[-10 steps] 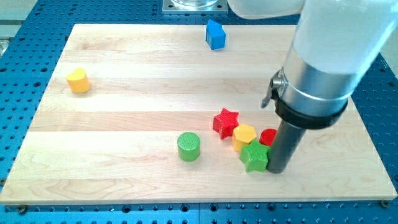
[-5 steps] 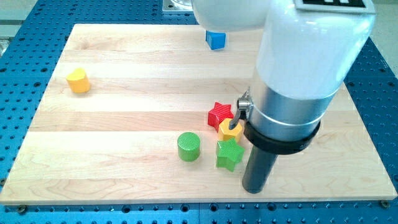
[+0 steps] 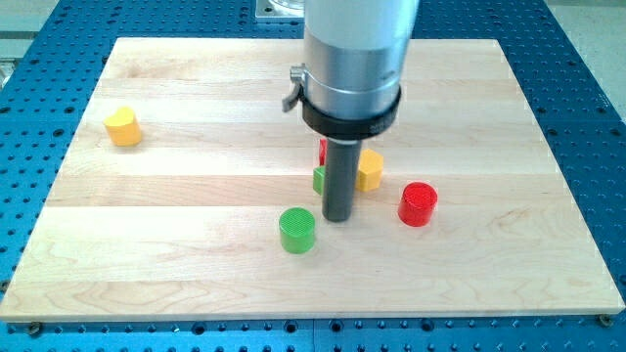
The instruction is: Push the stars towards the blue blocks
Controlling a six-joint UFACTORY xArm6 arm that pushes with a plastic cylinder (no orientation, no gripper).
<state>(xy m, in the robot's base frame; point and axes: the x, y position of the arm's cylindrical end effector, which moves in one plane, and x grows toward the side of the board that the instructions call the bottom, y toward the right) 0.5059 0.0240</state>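
Note:
My tip point(image 3: 338, 217) rests on the wooden board point(image 3: 196, 186) near its middle. The green star point(image 3: 319, 179) shows only as a sliver at the rod's left edge, touching it. The red star point(image 3: 322, 152) is mostly hidden behind the rod, just above the green one. A yellow hexagonal block point(image 3: 369, 169) sits at the rod's right side. The blue block is hidden behind the arm's body at the view's top.
A green cylinder point(image 3: 297, 230) stands just left of and below my tip. A red cylinder point(image 3: 419, 203) stands to the right. A yellow heart-shaped block point(image 3: 123, 126) sits far left. The board is ringed by a blue perforated table point(image 3: 597, 147).
The arm swept from the right to the view's left and up. The green star, red star and yellow hexagon moved up and left with it; the red cylinder is now uncovered.

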